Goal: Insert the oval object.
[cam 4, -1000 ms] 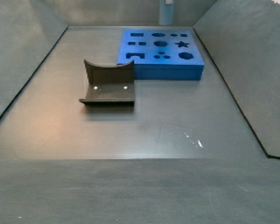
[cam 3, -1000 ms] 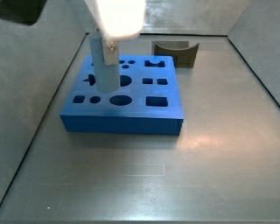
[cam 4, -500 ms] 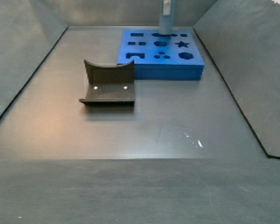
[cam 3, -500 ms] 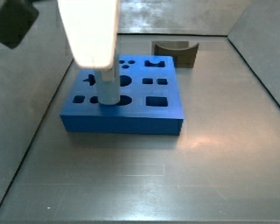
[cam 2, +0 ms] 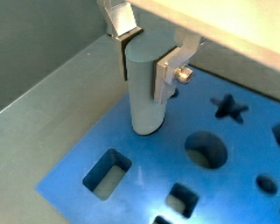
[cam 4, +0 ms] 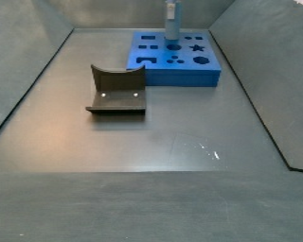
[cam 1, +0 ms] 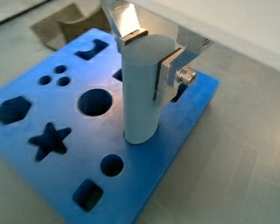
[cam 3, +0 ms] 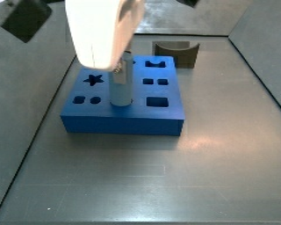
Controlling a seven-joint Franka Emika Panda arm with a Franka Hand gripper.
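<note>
Gripper (cam 1: 150, 54) above the blue block (cam 1: 60, 162), its silver fingers (cam 2: 168, 72) clamped on the upper end of the oval object (cam 1: 145, 92). The pale peg hangs upright below the fingers, its lower end meeting the block's top face, visible in both wrist views. An olive-brown curved piece (cam 4: 117, 90) lies apart on the floor.
</note>
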